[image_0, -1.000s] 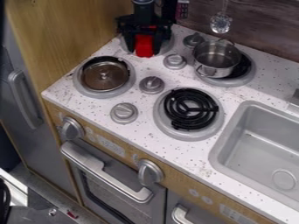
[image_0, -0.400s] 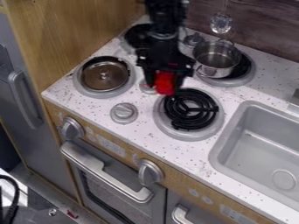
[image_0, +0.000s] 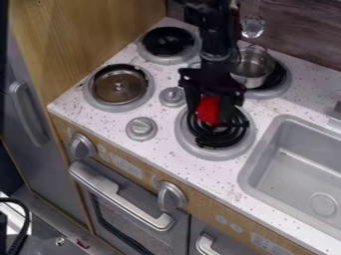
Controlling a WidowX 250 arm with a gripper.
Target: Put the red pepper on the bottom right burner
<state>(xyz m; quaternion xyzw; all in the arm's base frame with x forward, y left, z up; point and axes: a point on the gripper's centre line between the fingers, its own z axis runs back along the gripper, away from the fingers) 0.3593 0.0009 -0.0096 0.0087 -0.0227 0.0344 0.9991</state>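
Observation:
My gripper (image_0: 210, 112) hangs over the bottom right burner, shut on the red pepper (image_0: 208, 110). The pepper hangs between the two fingers, in front of the back part of the black coil. Below it shows the front of the bottom right burner (image_0: 216, 153), a black spiral in a grey ring. I cannot tell whether the pepper touches the coil.
A metal pot (image_0: 251, 67) stands on the top right burner, close behind the gripper. A metal lid (image_0: 120, 86) lies on the bottom left burner. The top left burner (image_0: 168, 41) is bare. Grey knobs (image_0: 141, 128) stand between burners; the sink (image_0: 293, 164) is at right.
The gripper has carried the red pepper from the top left burner, forward and to the right, over the bottom right burner. The top left burner has come into view.

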